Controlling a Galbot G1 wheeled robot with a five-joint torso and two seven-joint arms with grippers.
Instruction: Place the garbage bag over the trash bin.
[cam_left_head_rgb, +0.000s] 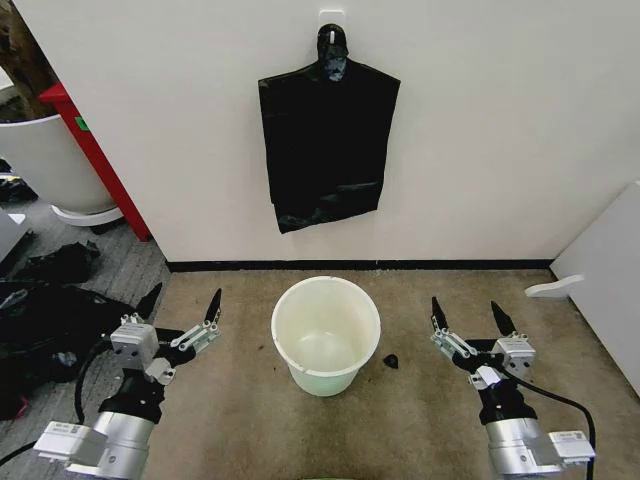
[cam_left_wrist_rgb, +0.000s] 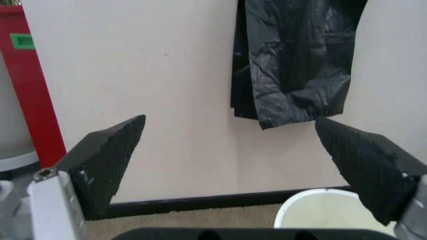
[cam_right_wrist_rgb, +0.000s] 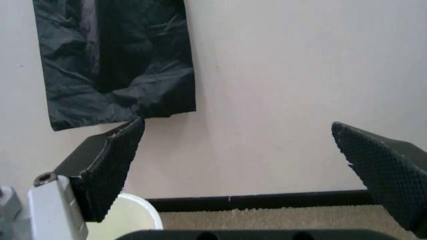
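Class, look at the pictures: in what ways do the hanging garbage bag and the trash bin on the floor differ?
The garbage bag is glossy black; the trash bin is cream-white. The bag is thin, limp and wrinkled; the bin is rigid with smooth, tapered sides and a rolled rim. The bag hangs from a wall hook; the bin stands upright on the carpet, mouth up. Both lie on the robot's centre line, and neither the left gripper nor the right gripper touches them.

No text, brand, number or sign can be read anywhere in these views. A small green label (cam_left_head_rgb: 81, 123) sits on the red panel (cam_left_head_rgb: 95, 160) at the upper left of the head view, but whatever is printed on it is too small to make out.
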